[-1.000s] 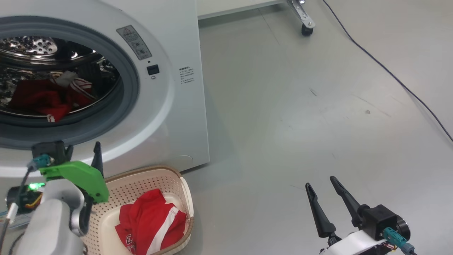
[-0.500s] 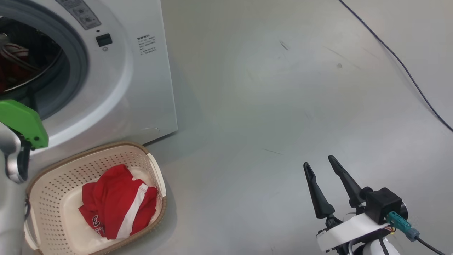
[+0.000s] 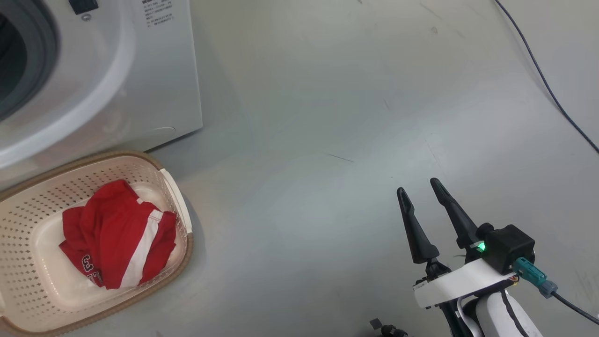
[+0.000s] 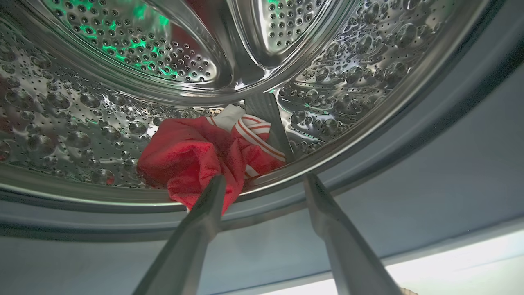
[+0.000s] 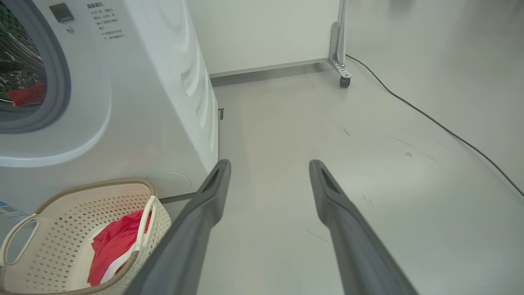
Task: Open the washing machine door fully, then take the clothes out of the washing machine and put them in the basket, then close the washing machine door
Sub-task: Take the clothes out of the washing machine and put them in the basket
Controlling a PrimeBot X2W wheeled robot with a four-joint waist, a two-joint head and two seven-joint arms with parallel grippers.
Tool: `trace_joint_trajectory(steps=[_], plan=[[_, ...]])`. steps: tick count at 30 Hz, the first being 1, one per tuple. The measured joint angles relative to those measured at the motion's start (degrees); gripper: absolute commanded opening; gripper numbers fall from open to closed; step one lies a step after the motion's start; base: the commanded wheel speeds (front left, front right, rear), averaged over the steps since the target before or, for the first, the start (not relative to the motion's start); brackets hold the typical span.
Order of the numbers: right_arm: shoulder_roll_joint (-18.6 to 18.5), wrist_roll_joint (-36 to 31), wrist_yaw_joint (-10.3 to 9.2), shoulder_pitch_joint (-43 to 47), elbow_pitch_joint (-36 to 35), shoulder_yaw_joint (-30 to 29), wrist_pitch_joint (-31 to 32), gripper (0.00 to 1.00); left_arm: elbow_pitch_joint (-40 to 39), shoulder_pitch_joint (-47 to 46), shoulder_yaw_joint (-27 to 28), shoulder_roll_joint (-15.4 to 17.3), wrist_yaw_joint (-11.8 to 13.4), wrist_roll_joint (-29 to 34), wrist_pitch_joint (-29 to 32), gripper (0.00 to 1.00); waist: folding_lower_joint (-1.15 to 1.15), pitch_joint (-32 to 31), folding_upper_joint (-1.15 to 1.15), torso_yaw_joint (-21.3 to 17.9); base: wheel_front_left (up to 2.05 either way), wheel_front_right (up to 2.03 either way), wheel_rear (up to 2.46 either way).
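Note:
The white washing machine (image 3: 154,84) stands at the upper left, its grey ring and steel drum (image 4: 102,106) open to view. The washing machine door is out of view. Red clothes with white stripes (image 4: 204,155) lie low in the drum. My left gripper (image 4: 264,177) is open at the drum's mouth, one fingertip (image 4: 213,192) in front of the cloth's near edge, nothing held. The cream basket (image 3: 28,210) on the floor holds one red garment (image 3: 117,238). My right gripper (image 3: 418,185) hangs open and empty over bare floor, far right of the basket (image 5: 53,229).
A black cable (image 3: 547,89) runs along the grey floor at the right. A metal leg on a caster (image 5: 344,78) stands by the back wall. Open floor lies between the machine's side (image 5: 184,82) and my right gripper (image 5: 269,162).
The head camera has swung, sliding the machine and basket toward the picture's left. The left arm with its green part has left the head view. Both grippers stay open.

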Motion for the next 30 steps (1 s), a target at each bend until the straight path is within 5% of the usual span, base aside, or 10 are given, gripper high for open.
trace_joint_trajectory(steps=[19,22,30], plan=[[0.3,2.3,0.08,-5.5,0.9,1.6,-0.3,1.0,0.9,-9.6,0.7,6.3,1.7,4.4,2.5,0.98,0.0,10.2,0.0,-1.3,0.0,0.0,0.0],[0.3,2.5,0.09,-6.5,1.0,1.8,-0.3,1.0,1.8,-9.6,1.2,6.3,1.7,4.4,2.5,0.0,0.01,10.8,0.0,-1.3,0.0,0.0,0.0],[0.3,3.0,0.25,-7.8,1.0,1.5,-0.3,1.0,2.1,-10.3,1.4,6.2,1.7,4.4,2.0,0.0,0.01,11.4,0.0,-1.2,0.0,0.0,0.0]])
